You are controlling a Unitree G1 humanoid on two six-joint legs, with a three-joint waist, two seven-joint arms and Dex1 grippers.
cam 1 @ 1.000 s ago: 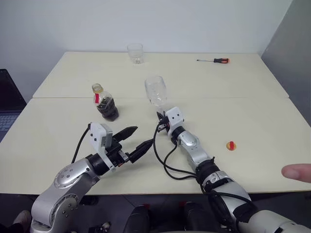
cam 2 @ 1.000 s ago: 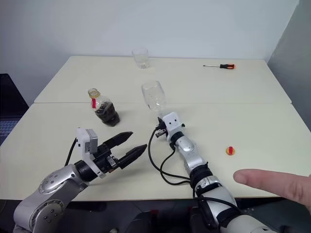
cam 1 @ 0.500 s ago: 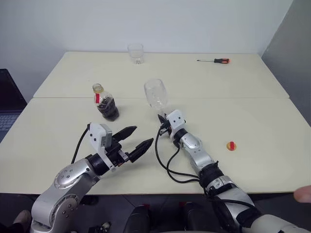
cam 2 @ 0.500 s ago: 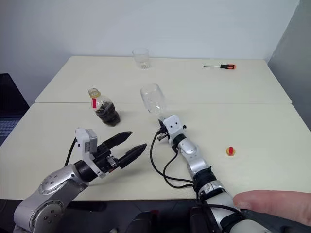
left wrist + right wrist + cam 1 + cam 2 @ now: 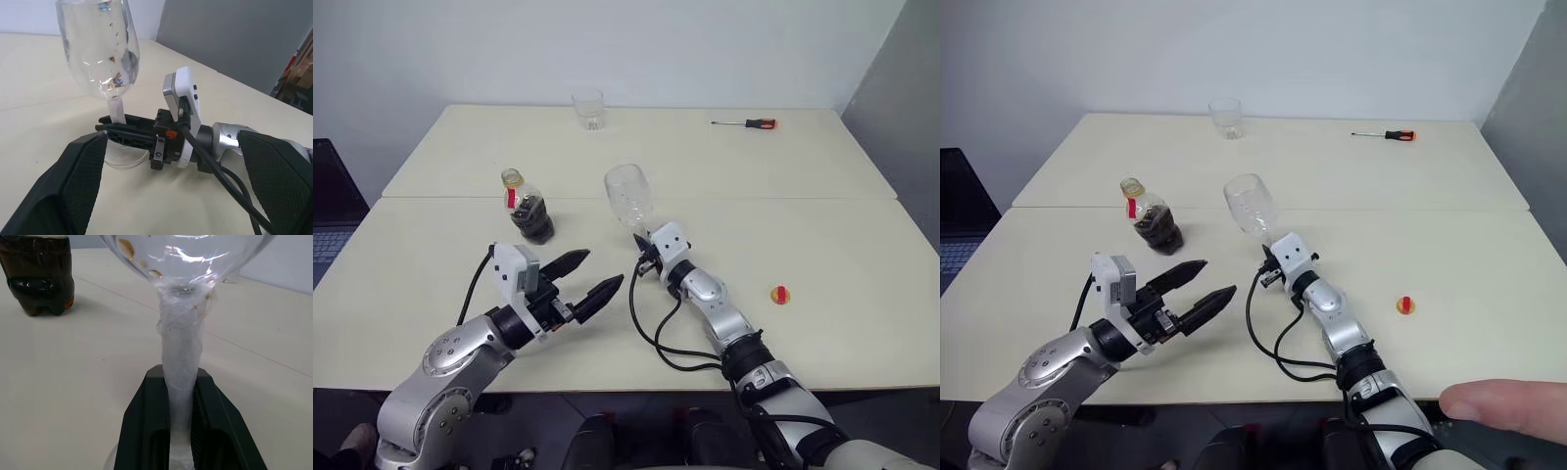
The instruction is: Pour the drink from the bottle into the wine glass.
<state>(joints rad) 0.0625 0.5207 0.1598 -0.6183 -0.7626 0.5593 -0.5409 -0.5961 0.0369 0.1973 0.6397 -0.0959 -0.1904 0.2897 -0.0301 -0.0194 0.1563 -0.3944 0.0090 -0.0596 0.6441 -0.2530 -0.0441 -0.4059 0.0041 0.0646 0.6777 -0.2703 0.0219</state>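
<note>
Two cream tables point(image 5: 783, 255), pushed together along a seam that crosses the middle of the frame, carry everything in the head views.

The left gripper point(image 5: 590, 276) sits at lower left of centre, its two black fingers spread wide and holding nothing, pointing toward frame centre; the bottle lies above it, apart from the tips.

The right gripper point(image 5: 115, 132) reaches in from lower right to just below centre and is clamped on the stem of the wine glass point(image 5: 628, 196). The right wrist view shows the stem pinched between the fingers; the left wrist view shows the round foot resting on or just above the table, which of the two cannot be told. The bowl stands at frame centre, tilted slightly to the left, holding no liquid beyond a few brownish drops on its wall.

The bottle point(image 5: 528, 210) stands upright left of centre, just below the seam, well apart from the glass. Its neck appears uncapped, and the drink point(image 5: 531, 220) fills only its lower body.

A clear tumbler point(image 5: 587, 108) stands at top centre and a screwdriver point(image 5: 745, 122) lies at upper right. A small red-and-yellow object point(image 5: 780, 294), possibly the bottle's cap, lies right of centre. A person's fingertip point(image 5: 1503, 405) enters at lower right.

Judged progress: the glass is secured and the bottle is ungrasped, so grasping, lifting and pouring all remain.
</note>
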